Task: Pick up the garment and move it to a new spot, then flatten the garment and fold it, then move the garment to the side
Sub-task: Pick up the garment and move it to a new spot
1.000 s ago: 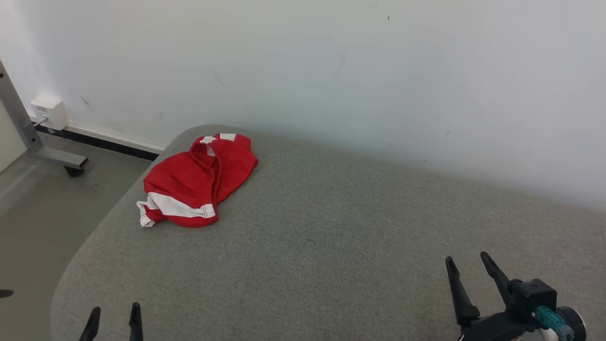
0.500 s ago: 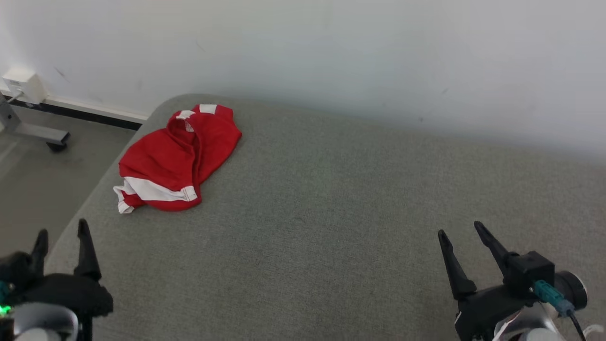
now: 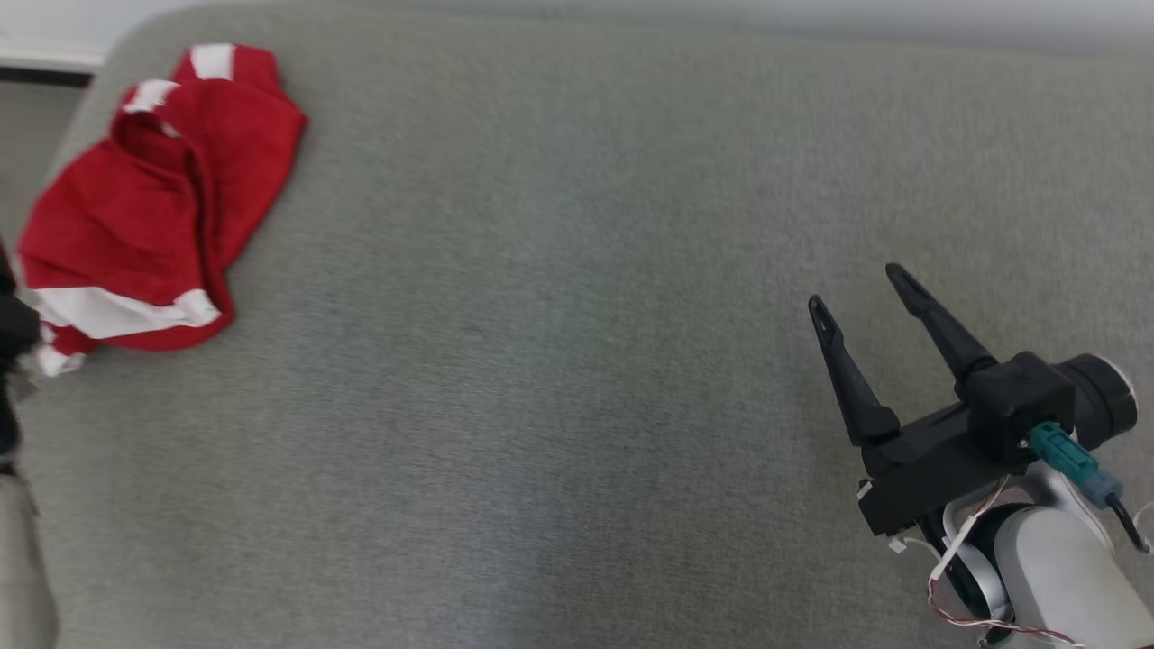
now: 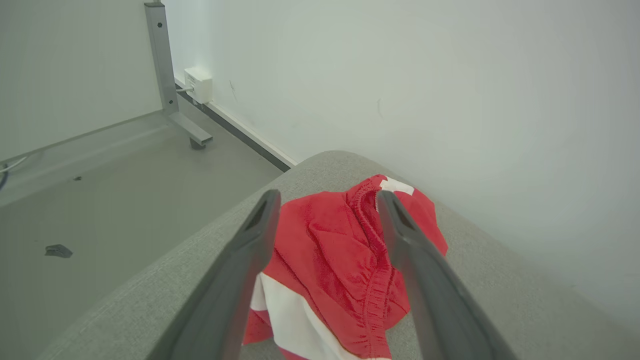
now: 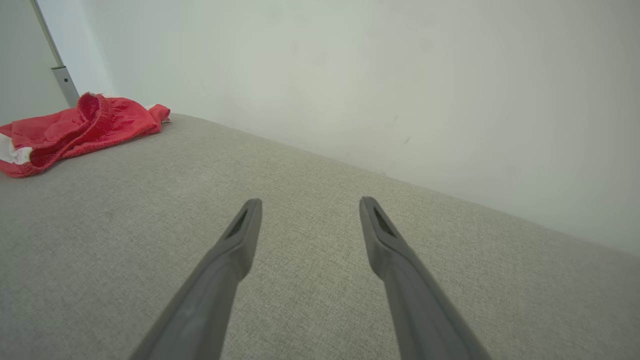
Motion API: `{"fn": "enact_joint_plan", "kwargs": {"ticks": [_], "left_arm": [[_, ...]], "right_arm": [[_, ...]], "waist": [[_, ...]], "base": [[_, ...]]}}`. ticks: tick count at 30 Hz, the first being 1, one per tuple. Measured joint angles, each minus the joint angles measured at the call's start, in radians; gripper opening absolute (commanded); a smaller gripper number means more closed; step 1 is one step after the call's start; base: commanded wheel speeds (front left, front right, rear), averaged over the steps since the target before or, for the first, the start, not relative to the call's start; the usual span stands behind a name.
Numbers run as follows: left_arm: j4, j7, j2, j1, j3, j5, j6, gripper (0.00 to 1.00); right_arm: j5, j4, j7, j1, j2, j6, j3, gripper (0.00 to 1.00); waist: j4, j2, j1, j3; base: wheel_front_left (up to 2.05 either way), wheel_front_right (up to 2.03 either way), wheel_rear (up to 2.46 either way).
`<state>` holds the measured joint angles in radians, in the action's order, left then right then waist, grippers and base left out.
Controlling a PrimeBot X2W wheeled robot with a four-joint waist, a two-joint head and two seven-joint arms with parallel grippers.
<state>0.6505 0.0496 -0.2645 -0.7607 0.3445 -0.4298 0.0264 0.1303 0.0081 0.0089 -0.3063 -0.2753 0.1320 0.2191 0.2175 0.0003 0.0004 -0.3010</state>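
The left end effector (image 4: 327,195) is hovering with fingers spread wide and empty, aiming at the red-and-white garment (image 3: 149,207), which is lying crumpled at the far left corner of the grey cushion (image 3: 577,361). The right end effector (image 3: 854,286) is hanging equally spread and empty near the right edge. Lifting, flattening, folding and moving aside are all remaining.

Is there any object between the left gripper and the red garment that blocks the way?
Nothing visible does. In the left wrist view the open left gripper points straight at the red garment lying on the grey cushion.
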Motion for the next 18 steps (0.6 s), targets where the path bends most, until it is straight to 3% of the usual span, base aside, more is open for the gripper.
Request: {"fn": "enact_joint_plan", "kwargs": {"ticks": [7,13,18], "left_arm": [[0.030,0.227,-0.092,-0.140,0.082,-0.112,-0.051,1.00],[0.030,0.406,-0.144,-0.162,0.085,-0.122,-0.126,1.00],[-0.010,0.459,-0.159,-0.120,0.060,-0.089,-0.170,1.00]], "right_arm": [[0.000,-0.071,-0.005,-0.032,0.003,0.000,-0.010,1.00],[-0.002,-0.094,-0.021,-0.040,0.023,0.000,-0.021,1.00],[-0.001,-0.094,-0.032,-0.039,0.031,0.000,-0.031,1.00]], "waist": [[-0.075,0.0001,0.0000,-0.153],[-0.140,0.0000,0.0000,-0.262],[-0.200,-0.0001,-0.0003,-0.310]], "base": [[0.00,0.00,0.00],[0.00,0.00,0.00],[0.00,0.00,0.00]]}}
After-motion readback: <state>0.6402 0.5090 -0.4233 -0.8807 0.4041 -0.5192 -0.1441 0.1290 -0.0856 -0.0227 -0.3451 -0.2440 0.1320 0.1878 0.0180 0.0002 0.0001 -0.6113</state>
